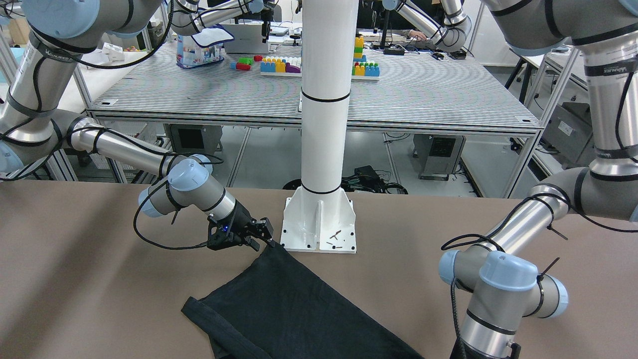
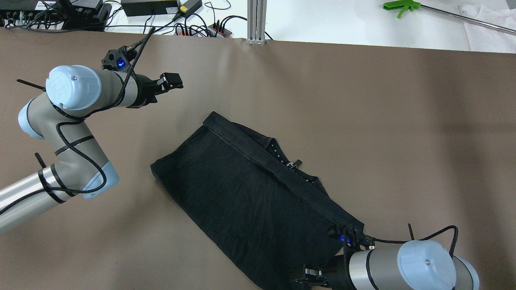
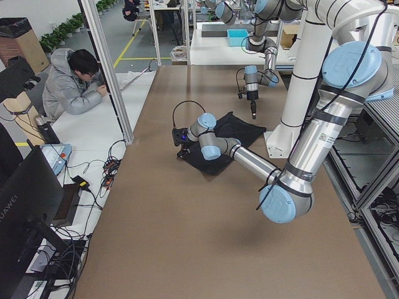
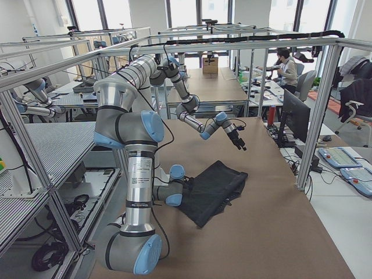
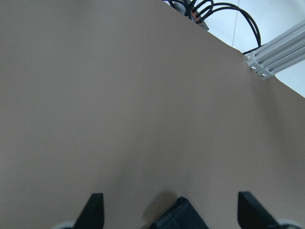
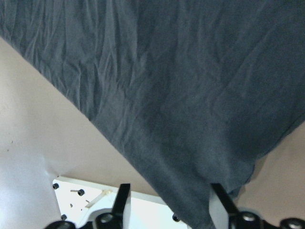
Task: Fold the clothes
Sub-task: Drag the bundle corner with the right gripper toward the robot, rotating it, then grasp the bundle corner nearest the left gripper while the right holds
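The clothes (image 2: 250, 193) are one black garment lying flat and slanted across the middle of the brown table (image 2: 363, 121), a thick hem running along its far side. It also shows in the front view (image 1: 289, 309). My right gripper (image 2: 306, 278) sits at its near corner by the white post. In the right wrist view its fingers (image 6: 121, 200) stand apart with the cloth's corner (image 6: 190, 210) between them, so this gripper (image 6: 169, 191) is open. My left gripper (image 2: 177, 85) hovers open and holds nothing, beyond the far-left corner, whose tip (image 5: 181, 217) shows between the fingers.
The white post's base plate (image 1: 319, 224) stands right beside the right gripper (image 1: 264, 237). Cables and power strips (image 2: 201, 28) and an aluminium post (image 2: 256, 20) line the far edge. A person (image 3: 75, 87) sits at a desk beyond that edge.
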